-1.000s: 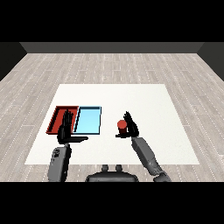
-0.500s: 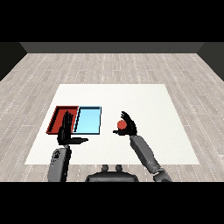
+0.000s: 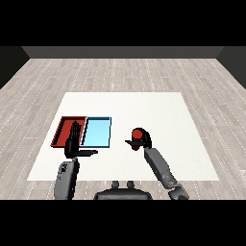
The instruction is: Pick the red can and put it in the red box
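- Broadly, the white table (image 3: pixel 144 103) carried every item; nothing yet lay in either tray, so the delivery step remained undone.
- Light blue tray (image 3: pixel 96 132): lay near the table's left edge, just beside the red one on its right, and played no part in the task.
- Red tray (image 3: pixel 65 129): lay closest to the left edge, the goal container, partly covered in view by the left hand; the part of its floor that showed held no can.
- Right hand (image 3: pixel 142 141): sat near the table's middle, towards the front edge, with fingers and thumb curled round the can; the grasp appeared made, though whether the can was lifted off the surface could not be told.
- Left hand (image 3: pixel 73 143): hovered over the red tray's front edge, fingers straight and upright, thumb spread sideways, holding nothing.
- Red can (image 3: pixel 138 133): stood enclosed in the right hand, well apart from the red tray, with the blue tray between them.
- Judged remaining: carrying the can leftward across the blue tray and releasing it in the red one.
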